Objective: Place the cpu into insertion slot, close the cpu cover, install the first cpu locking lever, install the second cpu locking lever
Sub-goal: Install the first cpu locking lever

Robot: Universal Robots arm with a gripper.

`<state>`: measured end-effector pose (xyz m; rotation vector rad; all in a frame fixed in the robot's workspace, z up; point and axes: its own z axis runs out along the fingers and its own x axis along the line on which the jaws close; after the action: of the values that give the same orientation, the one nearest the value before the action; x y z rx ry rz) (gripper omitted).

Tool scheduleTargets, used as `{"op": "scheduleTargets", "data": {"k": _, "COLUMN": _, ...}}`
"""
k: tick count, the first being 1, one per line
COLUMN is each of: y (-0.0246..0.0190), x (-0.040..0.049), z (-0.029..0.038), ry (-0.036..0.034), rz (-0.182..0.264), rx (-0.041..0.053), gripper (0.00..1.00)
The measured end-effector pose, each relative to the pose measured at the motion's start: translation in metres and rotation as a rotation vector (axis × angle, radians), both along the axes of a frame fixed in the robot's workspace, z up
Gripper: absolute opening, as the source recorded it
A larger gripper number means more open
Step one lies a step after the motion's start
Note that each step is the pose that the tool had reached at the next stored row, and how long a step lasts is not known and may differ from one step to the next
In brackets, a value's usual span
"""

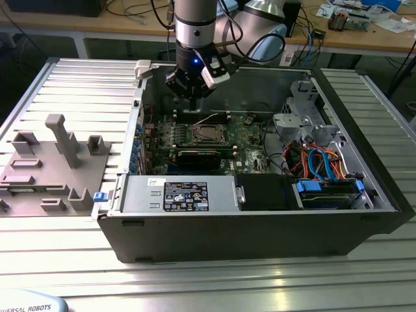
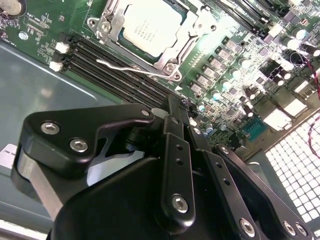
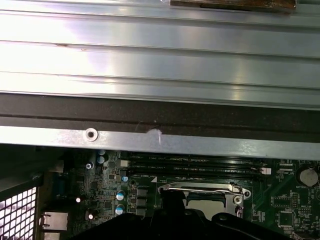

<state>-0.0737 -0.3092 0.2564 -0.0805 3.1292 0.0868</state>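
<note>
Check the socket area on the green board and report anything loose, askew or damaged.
Nothing looks damaged. The square silver-grey cpu sits flat in the socket, framed by the silvery metal cpu cover. One thin wire locking lever angles across the black memory slots, apparently unlatched.

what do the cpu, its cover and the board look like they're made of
The cpu: likely metal, matte silver-grey top with a dull sheen. The cover: bare polished metal, with bright glints along its frame. The board: seemingly glossy green laminate, studded with small parts.
</note>
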Motion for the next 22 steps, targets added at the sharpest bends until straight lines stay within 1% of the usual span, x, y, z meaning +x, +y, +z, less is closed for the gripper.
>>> {"op": "scheduleTargets", "data": {"k": 9, "y": 0.0, "x": 0.0011, "z": -0.0002, "ry": 0.0, "rz": 0.0, "rx": 0.0, "gripper": 0.11}}
{"op": "scheduleTargets", "data": {"k": 15, "y": 0.0, "x": 0.0011, "z": -0.0018, "ry": -0.0001, "rz": 0.0, "rx": 0.0001, "gripper": 0.11}}
{"op": "scheduleTargets", "data": {"k": 18, "y": 0.0, "x": 0.0011, "z": -0.0047, "ry": 0.0, "rz": -0.003, "rx": 0.0, "gripper": 0.11}}
{"op": "scheduleTargets", "data": {"k": 19, "y": 0.0001, "x": 0.0012, "z": -0.0078, "ry": -0.0001, "rz": -0.01, "rx": 0.0001, "gripper": 0.11}}
{"op": "scheduleTargets", "data": {"k": 22, "y": 0.0008, "x": 0.0039, "z": -0.0102, "ry": -0.0001, "rz": -0.01, "rx": -0.0058, "gripper": 0.11}}
